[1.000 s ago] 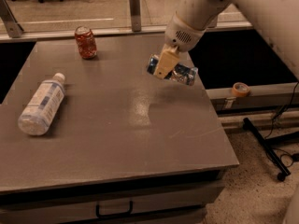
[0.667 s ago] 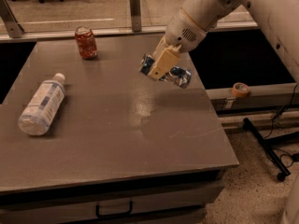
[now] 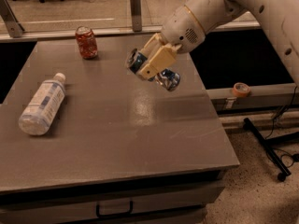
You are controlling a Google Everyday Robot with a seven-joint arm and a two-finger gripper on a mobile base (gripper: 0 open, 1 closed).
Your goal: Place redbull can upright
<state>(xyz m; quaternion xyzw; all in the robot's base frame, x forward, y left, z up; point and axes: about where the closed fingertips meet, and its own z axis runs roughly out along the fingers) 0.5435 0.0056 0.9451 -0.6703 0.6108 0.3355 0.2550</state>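
Note:
My gripper (image 3: 153, 66) hangs above the right middle of the grey table (image 3: 117, 139), its cream fingers (image 3: 159, 59) shut on the redbull can (image 3: 166, 78). The can is blue and silver and lies tilted, close to horizontal, in the air above the tabletop. Its silver top points left and toward the back, and its other end sticks out to the lower right of the fingers. The middle of the can is hidden by the fingers.
A red-orange can (image 3: 87, 42) stands upright at the back left of the table. A clear plastic bottle (image 3: 42, 105) lies on its side at the left. A tape roll (image 3: 240, 89) sits on a ledge to the right. A black stand base (image 3: 268, 148) is on the floor.
My gripper has carried the can leftward and slightly toward the table's middle. The can's tilt has turned a little. The bottle and red-orange can have not moved.

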